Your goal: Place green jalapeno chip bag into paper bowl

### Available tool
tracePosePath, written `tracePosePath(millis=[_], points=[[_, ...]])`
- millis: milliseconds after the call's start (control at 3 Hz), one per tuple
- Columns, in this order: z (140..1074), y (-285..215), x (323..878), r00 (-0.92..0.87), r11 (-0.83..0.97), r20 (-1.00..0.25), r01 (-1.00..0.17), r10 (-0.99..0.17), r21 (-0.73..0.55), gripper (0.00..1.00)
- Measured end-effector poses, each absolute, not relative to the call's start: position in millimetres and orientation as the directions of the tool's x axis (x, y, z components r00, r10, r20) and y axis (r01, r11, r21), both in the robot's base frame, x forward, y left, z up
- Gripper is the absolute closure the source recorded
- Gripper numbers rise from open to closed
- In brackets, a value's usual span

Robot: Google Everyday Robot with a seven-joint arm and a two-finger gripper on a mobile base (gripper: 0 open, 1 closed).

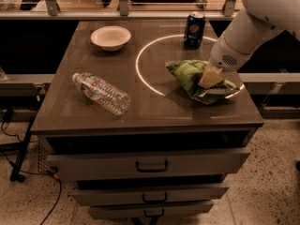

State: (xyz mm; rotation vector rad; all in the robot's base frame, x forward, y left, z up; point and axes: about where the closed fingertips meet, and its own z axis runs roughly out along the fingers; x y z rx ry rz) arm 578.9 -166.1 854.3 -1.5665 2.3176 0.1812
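The green jalapeno chip bag [187, 73] is a crinkly light-green bag at the right of the table top, bunched up and tilted, with its right end under my gripper. My gripper [210, 78] comes down from the white arm at the upper right and is shut on the bag's right part. The paper bowl [110, 37] is off-white and round. It stands empty and upright at the far left of the table top, well away from the bag and the gripper.
A clear plastic bottle [101, 93] lies on its side at the front left. A dark blue soda can [194, 30] stands at the back, just behind the bag. A white ring is marked on the brown table top [150, 111]. Drawers are below the front edge.
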Motion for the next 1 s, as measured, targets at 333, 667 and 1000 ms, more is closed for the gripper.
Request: tracePosePath(millis=[333, 667, 1000], points=[[889.3, -155.8, 582.6, -0.338, 0.408, -0.388, -0.906, -0.857, -0.112, 1.00], [964.7, -155.3, 595.4, -0.326, 0.454, -0.463, -0.869, -0.824, -0.197, 1.00], [967.2, -155.1, 596.2, -0.323, 0.454, -0.467, -0.868, -0.823, -0.201, 1.00]])
